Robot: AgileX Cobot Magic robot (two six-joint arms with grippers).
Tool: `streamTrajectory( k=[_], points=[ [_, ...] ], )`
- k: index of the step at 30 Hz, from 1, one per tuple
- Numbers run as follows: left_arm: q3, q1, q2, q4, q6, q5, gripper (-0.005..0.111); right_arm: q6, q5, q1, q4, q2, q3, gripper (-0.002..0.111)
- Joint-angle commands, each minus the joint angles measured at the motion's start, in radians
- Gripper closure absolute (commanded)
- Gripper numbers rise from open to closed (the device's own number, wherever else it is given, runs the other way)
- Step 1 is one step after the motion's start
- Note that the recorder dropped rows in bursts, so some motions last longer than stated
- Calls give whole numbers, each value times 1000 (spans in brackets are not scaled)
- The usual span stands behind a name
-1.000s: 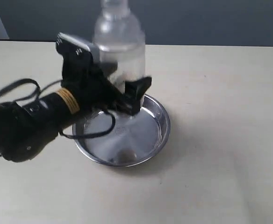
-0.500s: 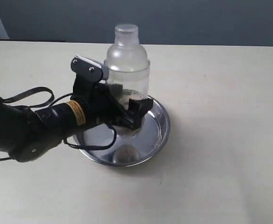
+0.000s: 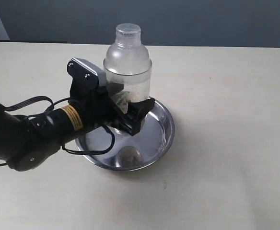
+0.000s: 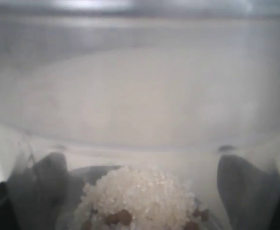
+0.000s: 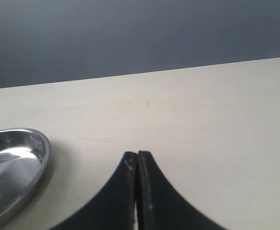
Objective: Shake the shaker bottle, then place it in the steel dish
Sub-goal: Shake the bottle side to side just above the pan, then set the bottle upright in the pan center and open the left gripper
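One arm is holding the clear frosted plastic shaker bottle (image 3: 128,67), domed and small-capped, upright over the round shiny steel dish (image 3: 165,136)
Left gripper (image 3: 128,103) is clamping the bottle's lower body between its jaws, with pale and brownish granules (image 4: 140,194) lying low between them; the dish is sitting directly beneath the jaws, though I cannot tell whether the base is touching it. Right gripper (image 5: 137,159) is idling with its jaws pressed together on nothing. Setting-down appears to be in hand; next is calling for seating the base, then parting the jaws without tipping it
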Motion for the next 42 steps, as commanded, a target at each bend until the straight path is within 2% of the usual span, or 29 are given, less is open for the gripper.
streamTrajectory(
  k=[1,5,8,15,21,30,42],
  points=[
    [-14,2,78,-31,-11,-122,106,0,-13,-3,-2,5,1,109],
    [-22,2,108,-47,-17,-161,106,0,-13,-3,-2,5,1,109],
    [-40,2,131,-88,-15,-139,106,0,-13,-3,-2,5,1,109],
    [-80,2,185,-58,-15,-135,106,0,-13,-3,-2,5,1,109],
    [-130,2,202,-57,-65,-17,106,0,-13,-3,-2,5,1,109],
    [-133,2,204,-80,-34,44,106,0,-15,-3,-2,5,1,109],
    [-133,2,206,-17,-35,115,105,0,-15,-3,-2,5,1,109]
  ],
)
